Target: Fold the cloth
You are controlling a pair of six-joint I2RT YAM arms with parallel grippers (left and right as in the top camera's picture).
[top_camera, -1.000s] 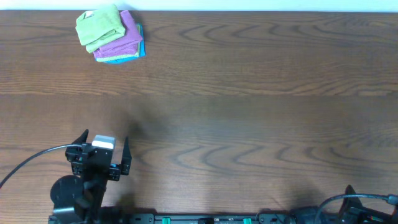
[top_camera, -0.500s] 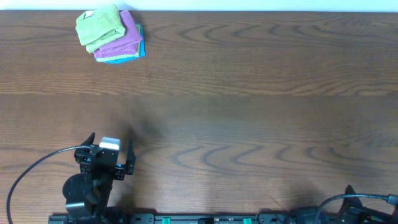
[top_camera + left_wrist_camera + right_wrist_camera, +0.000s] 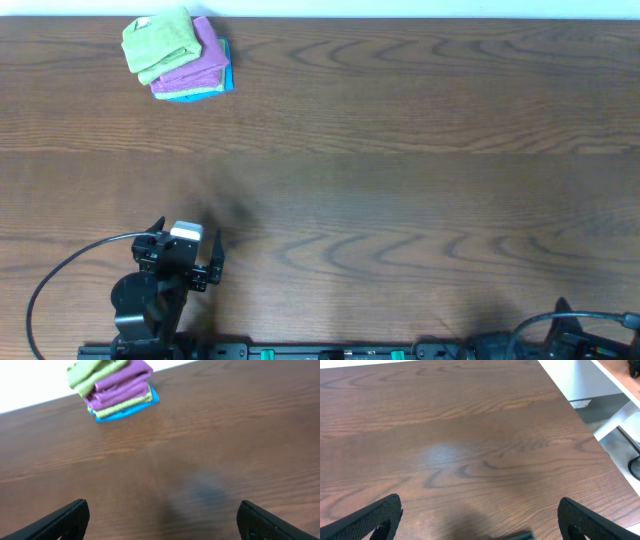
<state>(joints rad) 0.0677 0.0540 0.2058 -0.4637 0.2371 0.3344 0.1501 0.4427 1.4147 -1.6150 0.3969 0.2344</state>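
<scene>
Task's thing: the stack of folded cloths (image 3: 178,56) sits at the far left corner of the dark brown wooden table (image 3: 400,150), green cloth (image 3: 158,40) on top, purple cloth (image 3: 203,60) under it, blue cloth (image 3: 208,90) at the bottom. No cloth lies open anywhere. Left gripper (image 3: 188,235) hangs near the near edge, well apart from the stack, fingers spread, nothing held. Right gripper (image 3: 480,510) is also spread wide and empty over bare wood.

Judged step: left arm is backing home, folding looks done. To do it well, keep the fingers apart, pull straight back and stay away from the pile so it isn't nudged.

Versus a second ago: left gripper has slid right and closer to its base. The stack and right arm have not moved.
</scene>
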